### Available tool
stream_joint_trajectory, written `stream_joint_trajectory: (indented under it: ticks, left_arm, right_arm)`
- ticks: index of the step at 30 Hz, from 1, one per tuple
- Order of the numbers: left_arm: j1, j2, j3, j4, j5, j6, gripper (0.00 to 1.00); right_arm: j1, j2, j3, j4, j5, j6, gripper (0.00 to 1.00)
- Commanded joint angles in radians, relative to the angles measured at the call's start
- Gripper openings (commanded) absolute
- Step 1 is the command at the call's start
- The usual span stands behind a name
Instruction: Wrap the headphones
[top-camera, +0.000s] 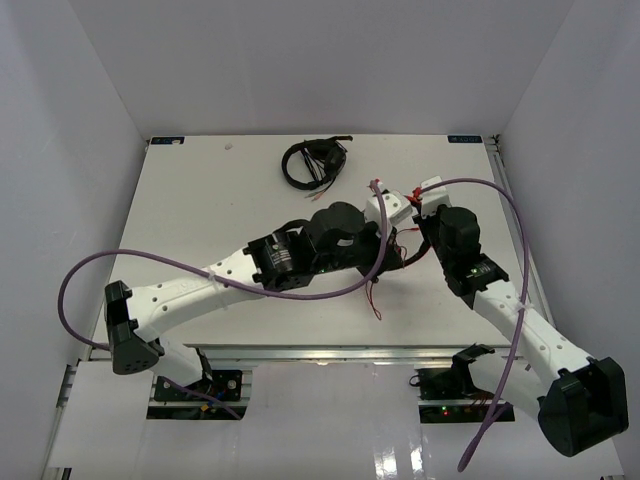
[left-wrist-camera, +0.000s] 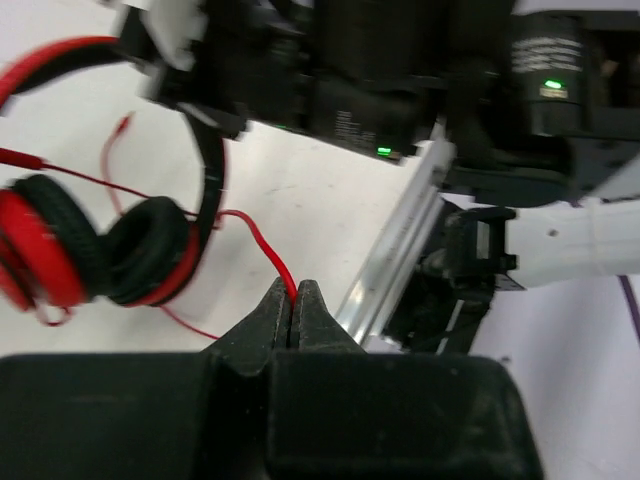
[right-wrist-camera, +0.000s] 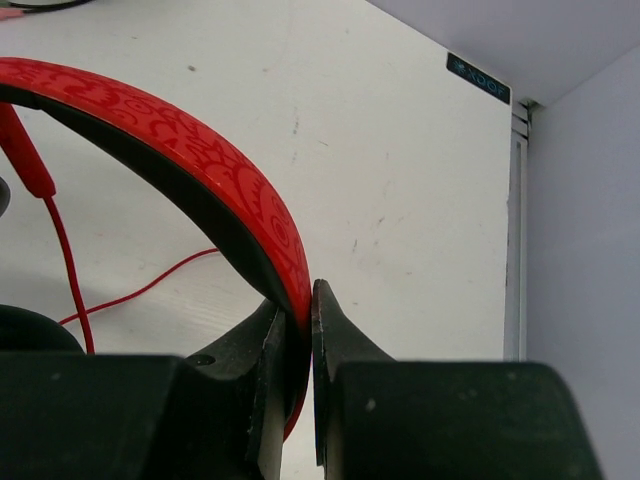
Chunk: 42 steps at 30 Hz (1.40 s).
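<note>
The red headphones (left-wrist-camera: 60, 255) hang in the air from my right gripper; their black-padded ear cups show at the left of the left wrist view. My left gripper (left-wrist-camera: 293, 297) is shut on the thin red cable (left-wrist-camera: 262, 240), pinching it at the fingertips. My right gripper (right-wrist-camera: 300, 312) is shut on the red headband (right-wrist-camera: 200, 165), which arches up to the left. In the top view both grippers meet at mid-table, the left gripper (top-camera: 383, 258) and the right gripper (top-camera: 412, 196), and the arms hide most of the headphones. A loop of cable (top-camera: 376, 297) trails toward the near edge.
All-black headphones (top-camera: 313, 162) with a coiled cable lie at the back centre of the table. The table's back right corner and side wall (right-wrist-camera: 580, 200) are close to my right gripper. Purple arm hoses (top-camera: 500, 200) arc over the table. The metal rail (left-wrist-camera: 400, 250) lines the near edge.
</note>
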Motion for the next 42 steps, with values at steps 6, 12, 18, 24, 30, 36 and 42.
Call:
stream_joint_trajectory:
  ticks: [6,12,18,24,30,36,42]
  left_arm:
    - [0.203,-0.086,0.067,-0.147,-0.062,0.157,0.0]
    - [0.268,-0.04,0.082,-0.147,-0.045,0.21,0.0]
    - [0.335,-0.051,0.009,-0.101,0.009,0.239,0.0]
    - [0.393,-0.137,-0.155,-0.017,0.091,0.219,0.0]
    - [0.435,-0.209,-0.279,0.087,0.198,0.186,0.0]
    - [0.445,-0.231,-0.365,0.174,0.274,0.156,0.0]
    - [0.451,-0.217,-0.441,0.3,0.337,0.099,0.16]
  right_arm:
    - [-0.001,-0.107,0.027,-0.09,-0.418,-0.08,0.08]
    - [-0.003,-0.111,0.056,-0.179,-0.57,-0.089,0.08]
    - [-0.008,-0.128,0.082,-0.227,-0.655,-0.055,0.08]
    - [-0.047,-0.135,0.133,-0.255,-0.764,0.013,0.08]
    - [-0.095,-0.11,0.173,-0.263,-0.825,0.085,0.08]
    - [-0.148,-0.085,0.195,-0.263,-0.881,0.137,0.08]
    - [-0.205,-0.05,0.231,-0.262,-0.971,0.214,0.08]
